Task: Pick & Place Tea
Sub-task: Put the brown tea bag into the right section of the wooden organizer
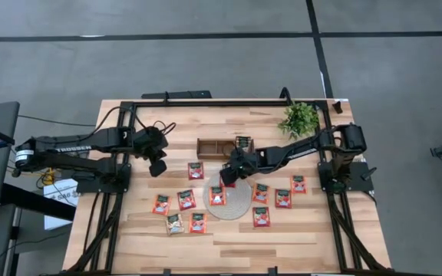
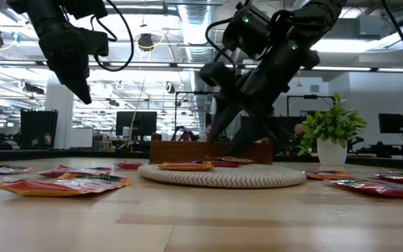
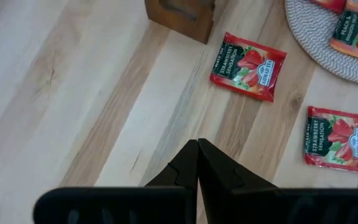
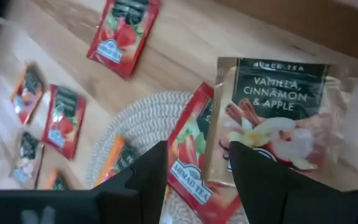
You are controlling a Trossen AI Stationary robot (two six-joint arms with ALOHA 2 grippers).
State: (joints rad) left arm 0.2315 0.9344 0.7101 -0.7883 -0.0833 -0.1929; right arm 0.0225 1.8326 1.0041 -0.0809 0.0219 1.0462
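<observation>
Several tea sachets lie flat on the wooden table, such as a red one [image 1: 196, 170] and one [image 1: 217, 195] on the round woven mat [image 1: 235, 205]. My right gripper [image 4: 197, 168] is open and low over the mat's far edge, next to the brown tray [image 1: 209, 146]. A red sachet [image 4: 194, 155] lies between its fingers, and a pale vanilla sachet [image 4: 278, 118] overlaps that one beside one finger. My left gripper [image 1: 158, 167] hangs shut above bare table left of the tray, with two red sachets [image 3: 248, 66] [image 3: 337, 138] beyond it. My right gripper comes slanting down from the table's right, its fingers [image 4: 149, 177] on either side of the red sachet's end [image 4: 188, 174] on the mat. I cannot tell whether they touch it or the pale sachet.
A small potted plant [image 1: 299, 119] stands at the far right corner. One sachet [image 1: 242, 143] stands in the tray's right compartment. More sachets lie right of the mat [image 1: 283, 198] and toward the near left [image 1: 175, 223]. The table's near strip is bare wood.
</observation>
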